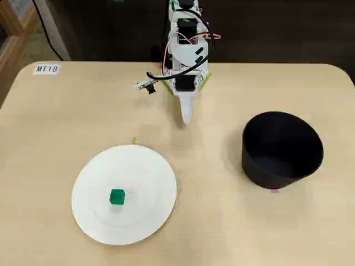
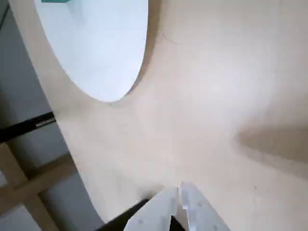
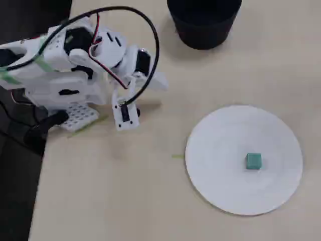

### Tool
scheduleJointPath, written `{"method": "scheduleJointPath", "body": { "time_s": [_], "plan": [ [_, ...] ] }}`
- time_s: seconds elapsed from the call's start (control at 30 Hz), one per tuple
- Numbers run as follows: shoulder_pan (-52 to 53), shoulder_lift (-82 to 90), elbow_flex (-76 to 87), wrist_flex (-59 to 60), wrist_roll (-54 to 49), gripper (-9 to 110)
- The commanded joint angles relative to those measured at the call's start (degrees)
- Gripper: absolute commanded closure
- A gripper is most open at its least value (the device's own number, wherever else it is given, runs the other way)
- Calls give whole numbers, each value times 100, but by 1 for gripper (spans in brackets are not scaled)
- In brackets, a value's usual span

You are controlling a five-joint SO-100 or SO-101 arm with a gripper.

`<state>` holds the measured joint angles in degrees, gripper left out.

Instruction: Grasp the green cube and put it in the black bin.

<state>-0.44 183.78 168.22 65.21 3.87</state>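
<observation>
The green cube [image 1: 117, 197] lies on the white plate [image 1: 145, 170], a little left of the plate's middle; it also shows in another fixed view [image 3: 253, 160]. The black bin [image 1: 272, 173] stands upright and empty at the right of the table, and at the top edge in a fixed view [image 3: 200, 31]. My gripper [image 1: 187, 118] is shut and empty, folded back near the arm's base and pointing toward the table's middle, far from the cube and the bin. In the wrist view its fingertips [image 2: 166, 204] touch at the bottom edge, the plate [image 2: 96, 48] is at the upper left, and a sliver of the cube [image 2: 55, 1] shows at the top edge.
A white label reading MT18 [image 1: 46, 69] is stuck at the table's far left corner. A short green tape strip [image 1: 133, 140] lies by the plate's far rim. The arm's base with red and black wires [image 3: 75, 60] sits at the table's edge.
</observation>
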Motion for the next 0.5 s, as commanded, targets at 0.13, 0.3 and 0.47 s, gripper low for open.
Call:
{"method": "scheduleJointPath", "body": {
  "time_s": [0.13, 0.3, 0.47],
  "plan": [
    [-105, -9, -26, -97, 79, 102],
    [-97, -9, -26, -97, 88, 102],
    [-97, -9, -35, -62, 26, 102]
  ]
}}
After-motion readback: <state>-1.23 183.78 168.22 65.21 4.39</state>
